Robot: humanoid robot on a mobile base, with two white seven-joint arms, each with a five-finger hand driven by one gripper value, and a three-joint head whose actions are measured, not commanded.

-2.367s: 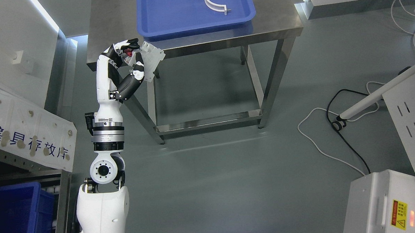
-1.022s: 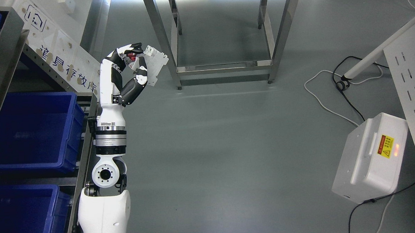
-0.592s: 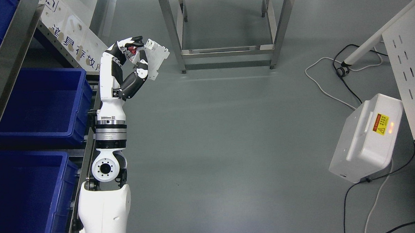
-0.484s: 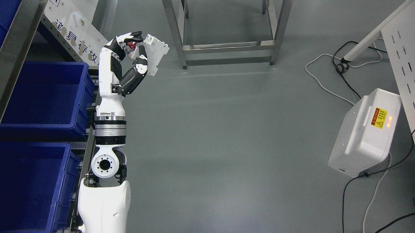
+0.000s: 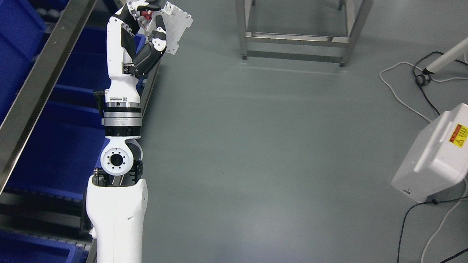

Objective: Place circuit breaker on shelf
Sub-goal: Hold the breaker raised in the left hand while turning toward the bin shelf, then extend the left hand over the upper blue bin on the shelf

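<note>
Left hand: the left hand (image 5: 146, 22) is raised at the far left, on an arm that comes up from the near left edge; its fingers (image 5: 159, 34) are curled around the circuit breaker, thumb side at the far end and fingers closing on the near side.
Circuit breaker: the circuit breaker (image 5: 174, 25) is a pale plastic piece with a small red part showing inside the grip; it is tilted, held in the air, and juts to the right of the hand, clear of the floor.
Shelf: the shelf (image 5: 38, 88) fills the left side, its steel rail running diagonally; the hand is just beside its right edge.
Blue bins: blue bins (image 5: 68, 138) sit on the shelf levels behind and to the left of the arm.
Worktop legs: the steel frame (image 5: 293, 38) of a worktop stands at the far centre-right, well apart from the hand.
White box: a white box (image 5: 440, 154) with a yellow warning label lies on the floor at right, cables (image 5: 404, 96) trailing near it.
</note>
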